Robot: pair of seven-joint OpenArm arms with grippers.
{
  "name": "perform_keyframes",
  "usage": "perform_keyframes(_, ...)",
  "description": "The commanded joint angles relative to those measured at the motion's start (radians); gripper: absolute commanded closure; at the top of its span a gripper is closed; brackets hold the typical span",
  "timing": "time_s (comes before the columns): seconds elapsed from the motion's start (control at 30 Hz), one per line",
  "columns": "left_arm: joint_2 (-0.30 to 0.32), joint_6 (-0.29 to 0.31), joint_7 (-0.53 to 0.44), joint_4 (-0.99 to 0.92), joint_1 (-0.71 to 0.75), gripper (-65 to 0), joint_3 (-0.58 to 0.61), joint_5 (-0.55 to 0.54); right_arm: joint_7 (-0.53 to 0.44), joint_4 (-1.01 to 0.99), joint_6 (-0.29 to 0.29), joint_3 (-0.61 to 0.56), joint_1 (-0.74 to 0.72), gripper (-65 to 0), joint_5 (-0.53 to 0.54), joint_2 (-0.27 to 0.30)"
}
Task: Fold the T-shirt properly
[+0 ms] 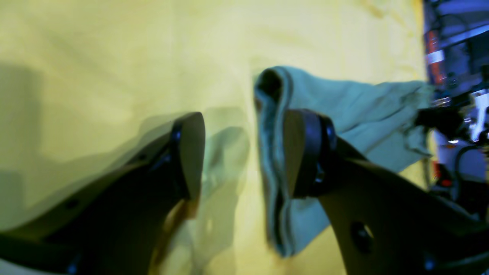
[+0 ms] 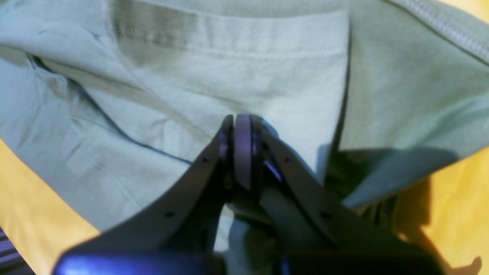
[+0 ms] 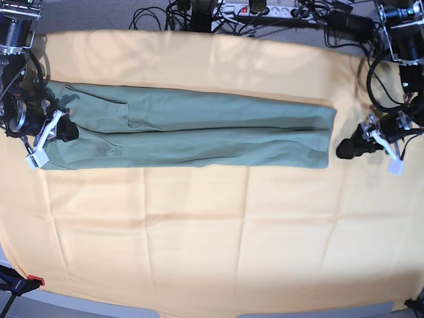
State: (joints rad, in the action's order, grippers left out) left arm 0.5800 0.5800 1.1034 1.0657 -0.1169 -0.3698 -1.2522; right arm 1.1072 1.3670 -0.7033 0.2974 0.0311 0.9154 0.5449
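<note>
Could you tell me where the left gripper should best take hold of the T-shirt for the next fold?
Probably its free short end: the T-shirt lies as a long flat strip, and the open left gripper sits just past that end. Come in low from outside, pinching the stacked edge.

Blurred in the left wrist view. T-shirt (image 2: 244, 72) cut off by the right wrist frame on top and sides. Left hand (image 1: 240, 152) lower parts cropped at bottom. Table hidden under yellow cloth (image 3: 199, 252).
</note>
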Motion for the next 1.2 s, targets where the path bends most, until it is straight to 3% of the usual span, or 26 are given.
perform_keyframes(0.0, 0.013, -0.009, 0.026, 0.01, -0.008, -34.7, 0.017, 0.013, 0.014, 0.008, 0.005, 0.002, -0.009, 0.0, -0.023, 0.016)
perform_keyframes(0.17, 0.013, -0.008, 0.071, 0.01, -0.008, -34.7, 0.136, -0.063, 0.014, 0.008, 0.005, 0.002, -0.008, 0.0, -0.023, 0.016)
perform_keyframes(0.57, -0.002, -0.008, 0.106, 0.01, -0.008, -34.2, 0.289, -0.071, 0.013, 0.008, 0.013, 0.002, -0.009, 0.0, -0.023, 0.016)
perform_keyframes(0.73, 0.002, 0.043, 0.164, 0.01, -0.009, -33.4, 0.332, -0.163, 0.011, 0.008, 0.016, 0.002, -0.008, 0.0, -0.023, 0.016)
perform_keyframes(0.8, 0.002, 0.053, 0.169, 0.01, -0.009, -25.8, 0.332, -0.181, 0.011, 0.008, 0.016, 0.002, -0.008, 0.0, -0.023, 0.016)
perform_keyframes(0.9, 0.004, 0.052, 0.169, 0.01, -0.018, 0.0, 0.332, -0.182, 0.011, 0.008, 0.015, 0.002, -0.009, 0.0, -0.023, 0.016)
perform_keyframes(1.17, 0.027, 0.026, 0.162, 0.011, -0.08, 0.0, 0.278, -0.169, 0.011, 0.008, 0.014, 0.002, -0.008, 0.0, -0.027, 0.016)
